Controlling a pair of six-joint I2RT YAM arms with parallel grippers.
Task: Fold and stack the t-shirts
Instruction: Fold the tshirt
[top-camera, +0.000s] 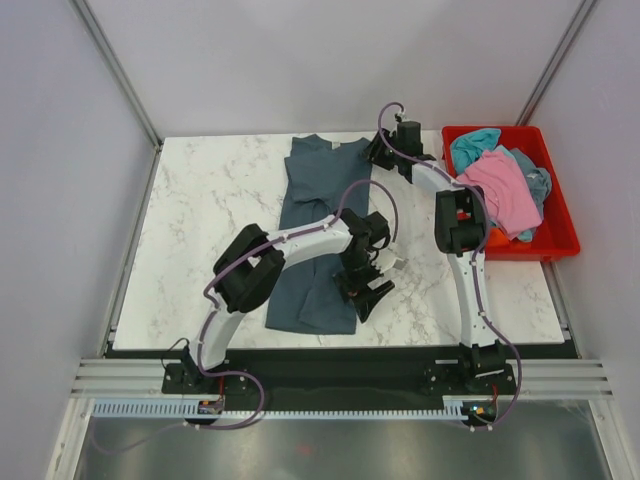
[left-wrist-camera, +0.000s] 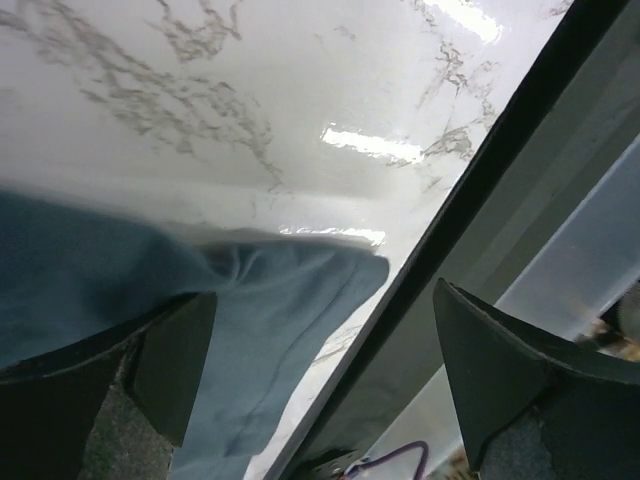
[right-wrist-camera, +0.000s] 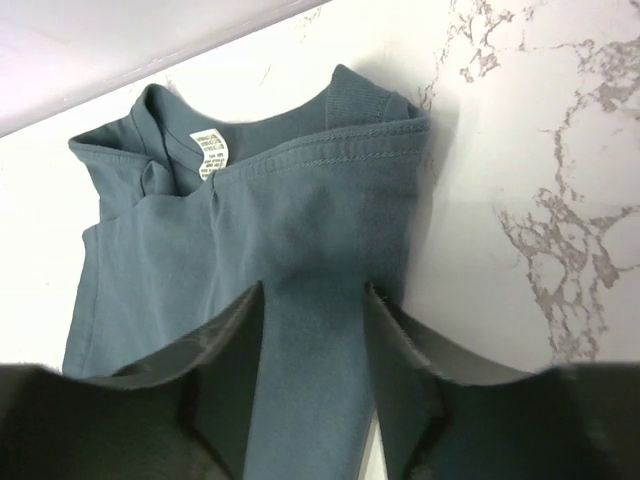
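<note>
From above, the slate-blue t-shirt lies folded lengthwise on the marble table, and a pink t-shirt sits in the red bin. Left wrist: the left claw is spread wide over the slate-blue shirt's corner. Right wrist: the right claw is half-spread, straddling cloth below the collar; whether it grips cannot be told.

No wording can be made out anywhere, and only a small white tag, sewn inside the collar of the dark slate-blue t-shirt, is seen to be printed with fine lines too small to be read.
</note>
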